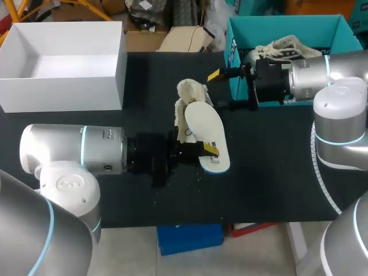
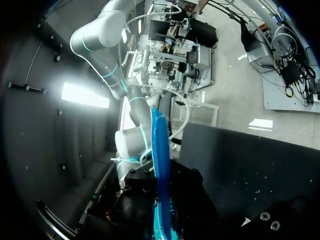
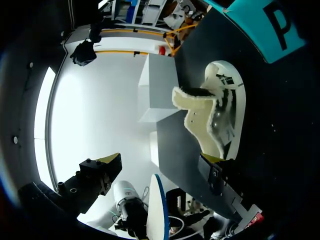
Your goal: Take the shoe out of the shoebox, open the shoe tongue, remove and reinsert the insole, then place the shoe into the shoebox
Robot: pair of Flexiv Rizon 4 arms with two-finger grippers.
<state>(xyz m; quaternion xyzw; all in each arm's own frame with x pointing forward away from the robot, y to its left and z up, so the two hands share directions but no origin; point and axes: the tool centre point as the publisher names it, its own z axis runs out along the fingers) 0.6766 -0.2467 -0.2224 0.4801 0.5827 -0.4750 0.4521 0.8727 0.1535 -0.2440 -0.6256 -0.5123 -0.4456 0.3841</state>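
An open white cardboard box [image 1: 63, 86] sits at the far left of the black counter [image 1: 276, 167]. Nearer than the box, the left arm comes in from the left and reaches to the middle of the counter. Its left tool [image 1: 202, 152] is closed on the near end of a white foam insole with a blue edge [image 1: 206, 129]. One yellow tip lies across the insole's white face. In the left wrist view the insole stands edge-on between the dark fingers and runs straight ahead of them.

Just beyond the insole's far end is a cream fleece-lined shoe [image 1: 192, 95]. It lies on the counter near the middle, outside either box, with its fluffy lining turned out and showing. From above, insole and shoe overlap; whether they touch cannot be told.

To the right of the shoe hangs the right tool [image 1: 218, 90], on the arm coming in from the right. Its fingers are spread wide with nothing between them. In the right wrist view the shoe lies ahead of that tool, apart from both yellow tips.

At the far right stands a teal cardboard shoebox [image 1: 287, 26], open, with a second pale shoe [image 1: 284, 49] inside it. The right arm's wrist passes over the box's near wall.
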